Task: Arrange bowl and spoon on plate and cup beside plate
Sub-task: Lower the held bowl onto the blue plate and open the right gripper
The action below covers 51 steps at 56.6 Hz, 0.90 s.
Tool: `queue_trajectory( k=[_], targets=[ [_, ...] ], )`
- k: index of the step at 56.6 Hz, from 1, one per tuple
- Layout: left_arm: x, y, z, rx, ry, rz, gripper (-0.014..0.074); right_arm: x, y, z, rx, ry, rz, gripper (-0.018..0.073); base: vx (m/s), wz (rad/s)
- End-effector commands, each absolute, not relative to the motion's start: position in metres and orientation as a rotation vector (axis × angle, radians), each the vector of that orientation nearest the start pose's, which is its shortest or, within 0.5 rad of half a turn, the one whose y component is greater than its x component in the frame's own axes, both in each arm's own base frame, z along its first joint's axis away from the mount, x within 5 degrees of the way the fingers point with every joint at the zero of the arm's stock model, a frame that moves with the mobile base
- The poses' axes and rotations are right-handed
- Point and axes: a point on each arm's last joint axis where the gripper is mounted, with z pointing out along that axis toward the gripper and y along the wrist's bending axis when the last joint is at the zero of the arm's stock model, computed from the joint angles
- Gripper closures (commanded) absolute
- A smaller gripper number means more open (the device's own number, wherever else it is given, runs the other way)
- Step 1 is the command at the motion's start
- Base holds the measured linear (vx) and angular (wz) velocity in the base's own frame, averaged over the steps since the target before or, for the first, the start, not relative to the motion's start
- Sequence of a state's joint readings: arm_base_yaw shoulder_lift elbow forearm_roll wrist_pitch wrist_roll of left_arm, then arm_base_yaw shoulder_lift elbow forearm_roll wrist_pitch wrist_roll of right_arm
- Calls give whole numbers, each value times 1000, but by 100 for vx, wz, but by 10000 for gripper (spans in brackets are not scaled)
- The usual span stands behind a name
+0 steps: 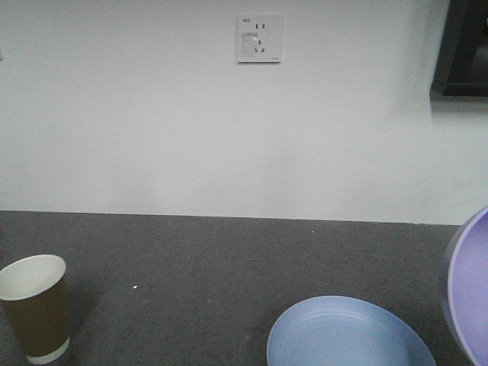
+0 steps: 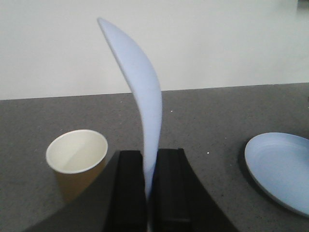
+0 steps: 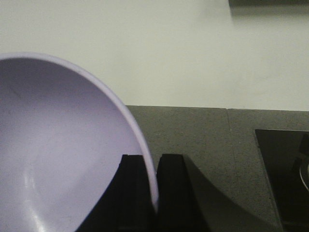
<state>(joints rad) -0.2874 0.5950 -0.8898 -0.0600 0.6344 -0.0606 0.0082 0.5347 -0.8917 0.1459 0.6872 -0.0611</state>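
My left gripper is shut on the pale blue spoon, which stands up from between the black fingers above the counter. The brown paper cup stands upright just left of that gripper, also at the front view's lower left as the cup. The light blue plate lies empty at the bottom of the front view and at the left wrist view's right edge as the plate. My right gripper is shut on the rim of the lavender bowl, held tilted in the air; the bowl shows at the front view's right edge, right of the plate.
The dark grey counter runs back to a white wall with a socket. A dark recessed hob sits at the right of the right wrist view. A black fixture hangs at the upper right.
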Motion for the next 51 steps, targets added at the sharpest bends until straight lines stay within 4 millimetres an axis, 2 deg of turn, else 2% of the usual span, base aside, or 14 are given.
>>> queue_trajectory(
  k=[1,19,51],
  targets=[
    [96,-32,419,177,1724,-339,596,83,8,422,-21,1700,112,568,19,-34],
    [96,-32,419,177,1724,-339,596,83,8,422,-21,1700,113,568,10,-16],
    [96,-32,419,177,1724,-339,596,83,8,422,-20,1695,113,568,0,-1]
  ],
)
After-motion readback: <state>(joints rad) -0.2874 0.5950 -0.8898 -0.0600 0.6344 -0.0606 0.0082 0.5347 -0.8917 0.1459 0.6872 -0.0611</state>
